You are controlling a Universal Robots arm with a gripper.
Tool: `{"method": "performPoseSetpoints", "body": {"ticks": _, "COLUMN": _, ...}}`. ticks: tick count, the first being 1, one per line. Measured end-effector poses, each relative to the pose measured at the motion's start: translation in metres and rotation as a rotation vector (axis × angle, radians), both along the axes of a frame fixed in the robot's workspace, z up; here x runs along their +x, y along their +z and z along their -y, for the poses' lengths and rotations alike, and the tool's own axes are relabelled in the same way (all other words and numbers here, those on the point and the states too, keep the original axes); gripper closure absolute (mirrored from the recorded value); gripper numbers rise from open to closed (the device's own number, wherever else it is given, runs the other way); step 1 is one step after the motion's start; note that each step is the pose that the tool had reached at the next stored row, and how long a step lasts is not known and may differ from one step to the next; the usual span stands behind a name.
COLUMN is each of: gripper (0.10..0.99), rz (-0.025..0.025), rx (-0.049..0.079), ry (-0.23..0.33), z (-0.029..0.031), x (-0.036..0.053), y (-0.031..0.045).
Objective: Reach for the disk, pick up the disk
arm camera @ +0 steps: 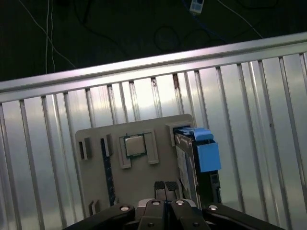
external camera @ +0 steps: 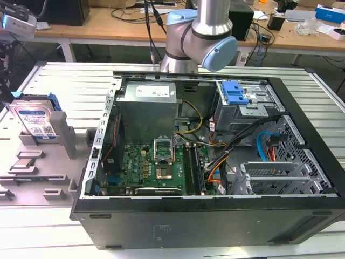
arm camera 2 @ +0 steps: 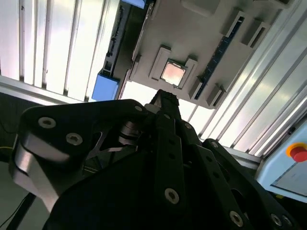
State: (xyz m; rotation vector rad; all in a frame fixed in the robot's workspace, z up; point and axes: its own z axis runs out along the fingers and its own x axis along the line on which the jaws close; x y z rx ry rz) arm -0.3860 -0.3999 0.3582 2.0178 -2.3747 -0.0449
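Standing disk (arm camera: 189, 163) near hand (arm camera: 165, 186)

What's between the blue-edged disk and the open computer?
In the exterior view, a grey upright post of the fixture tray stands between the disk and the computer case.

The arm (external camera: 200, 38) rises upright, its tool (arm camera: 165, 186) pointing down, fingertips pressed together.

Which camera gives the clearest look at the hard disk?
The exterior view: the disk stands with its labelled face showing. Both wrist views catch it edge-on, mostly its blue bracket.
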Motion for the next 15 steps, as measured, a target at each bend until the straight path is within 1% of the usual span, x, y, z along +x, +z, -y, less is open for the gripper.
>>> {"method": "performPoseSetpoints", "body": {"ticks": 1, "gripper": 0.98, "rz": 0.0, "rx": 0.0, "ry": 0.036, "z": 0.0, "x": 0.0, "y": 0.0}}
{"method": "performPoseSetpoints", "body": {"ticks": 2, "gripper": 0.98, "rz": 0.0, "rx": 0.0, "ry": 0.059, "z": 0.0, "x": 0.0, "y": 0.0}}
{"method": "performPoseSetpoints", "body": {"ticks": 7, "gripper": 0.973, "rz": -0.0001, "rx": 0.0, "ry": 0.059, "z": 0.0, "x": 0.0, "y": 0.0}}
{"method": "performPoseSetpoints", "body": {"ticks": 9, "gripper": 0.851, "rz": -0.0001, "rx": 0.0, "ry": 0.059, "z": 0.0, "x": 0.0, "y": 0.0}}
{"method": "performPoseSetpoints", "body": {"ticks": 11, "gripper": 0.851, "rz": -0.0001, "rx": 0.0, "ry": 0.059, "z": 0.0, "x": 0.0, "y": 0.0}}
{"method": "performPoseSetpoints", "body": {"ticks": 14, "gripper": 0.667, "rz": -0.0001, "rx": 0.0, "ry": 0.059, "z": 0.0, "x": 0.0, "y": 0.0}}
{"method": "performPoseSetpoints", "body": {"ticks": 15, "gripper": 0.667, "rz": 0.0, "rx": 0.0, "ry": 0.059, "z": 0.0, "x": 0.0, "y": 0.0}}
